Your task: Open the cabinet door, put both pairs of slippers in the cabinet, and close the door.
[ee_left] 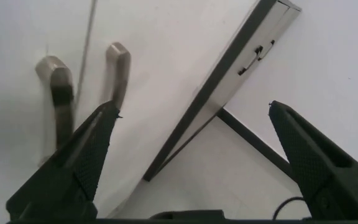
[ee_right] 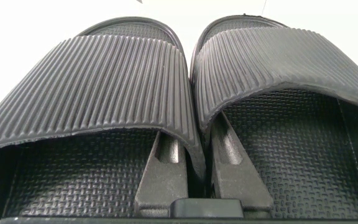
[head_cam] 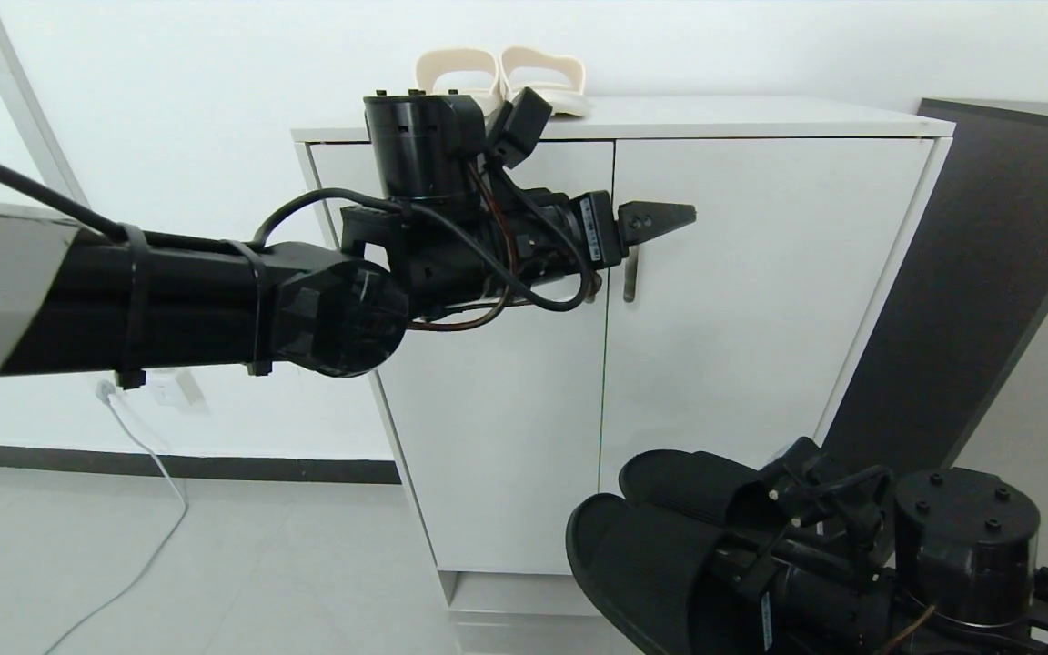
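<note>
- The fingers (ee_left: 79,162) of the left gripper (head_cam: 665,218) are spread wide with nothing between them. The right gripper (head_cam: 760,555) has its fingers (ee_right: 166,180) pressed together on the touching inner walls of the black slippers (head_cam: 660,546), held low and near.
- The cabinet (head_cam: 760,318) is shut. Its two door handles (head_cam: 630,273) stand upright on either side of the middle seam.
- The left gripper's tip sits just above and a little right of the right-hand handle. That handle therefore lies below and slightly left of the fingers, with its long axis vertical.
- The left arm is much the nearer to the handles, and the right arm has its load.
- The beige slippers (head_cam: 501,73) rest on the cabinet's top, toward its left end.
- The left wrist view shows both handles by the tip of one finger, outside the gap, which the head view cannot settle.
- The right wrist view shows exactly where the black pair is pinched.
</note>
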Available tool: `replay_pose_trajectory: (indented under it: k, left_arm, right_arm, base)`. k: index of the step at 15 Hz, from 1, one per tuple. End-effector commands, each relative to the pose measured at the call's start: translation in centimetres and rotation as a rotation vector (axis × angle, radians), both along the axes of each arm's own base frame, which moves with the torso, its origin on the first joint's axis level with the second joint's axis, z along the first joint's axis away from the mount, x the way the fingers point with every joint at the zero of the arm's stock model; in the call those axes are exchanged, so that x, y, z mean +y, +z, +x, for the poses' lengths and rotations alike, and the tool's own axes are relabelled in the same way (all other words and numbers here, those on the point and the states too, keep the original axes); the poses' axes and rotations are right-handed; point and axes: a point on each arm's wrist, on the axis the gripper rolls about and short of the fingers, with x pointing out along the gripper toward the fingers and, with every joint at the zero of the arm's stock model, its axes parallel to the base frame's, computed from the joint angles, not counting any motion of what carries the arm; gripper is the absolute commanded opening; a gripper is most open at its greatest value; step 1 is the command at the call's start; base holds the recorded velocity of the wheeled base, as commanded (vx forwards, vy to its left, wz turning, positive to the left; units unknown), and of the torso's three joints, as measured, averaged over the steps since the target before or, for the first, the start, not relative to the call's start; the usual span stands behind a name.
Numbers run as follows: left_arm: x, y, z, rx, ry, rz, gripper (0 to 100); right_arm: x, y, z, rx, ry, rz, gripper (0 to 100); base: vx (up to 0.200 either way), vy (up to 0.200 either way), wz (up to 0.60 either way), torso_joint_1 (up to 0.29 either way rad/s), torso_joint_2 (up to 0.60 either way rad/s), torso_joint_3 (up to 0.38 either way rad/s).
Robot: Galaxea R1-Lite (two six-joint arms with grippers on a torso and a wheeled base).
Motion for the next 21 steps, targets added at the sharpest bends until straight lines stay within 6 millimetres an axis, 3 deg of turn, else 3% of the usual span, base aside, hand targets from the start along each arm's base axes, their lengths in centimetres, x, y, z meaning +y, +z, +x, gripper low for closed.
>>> replay_pose_trajectory:
  k: [1,13,14,21]
  left_arm:
    - [-0.6,-0.5,0.9,0.004,0.004,0.003,100]
    - [-1.7,-1.7,2.3,0.015,-0.013,0.010,100]
    - [-1.7,-1.7,2.3,0.015,-0.020,0.010,0]
    - [-1.2,-1.3,1.3,0.012,-0.025,0.012,0]
  right_arm:
    - [0.0,-0.1,0.0,0.002,0.001,-0.001,0]
    - [0.0,-0.6,0.0,0.017,0.001,-0.016,0]
    - [-0.1,-0.6,0.0,0.017,-0.002,-0.016,0]
    - [-0.2,-0.8,-0.3,0.030,0.015,-0.020,0]
  base:
    - [0.000,0.000,0.00,0.000,0.00,0.000]
    - [0.000,0.000,0.00,0.000,0.00,0.000]
    - [0.000,0.000,0.00,0.000,0.00,0.000]
    - [0.000,0.000,0.00,0.000,0.00,0.000]
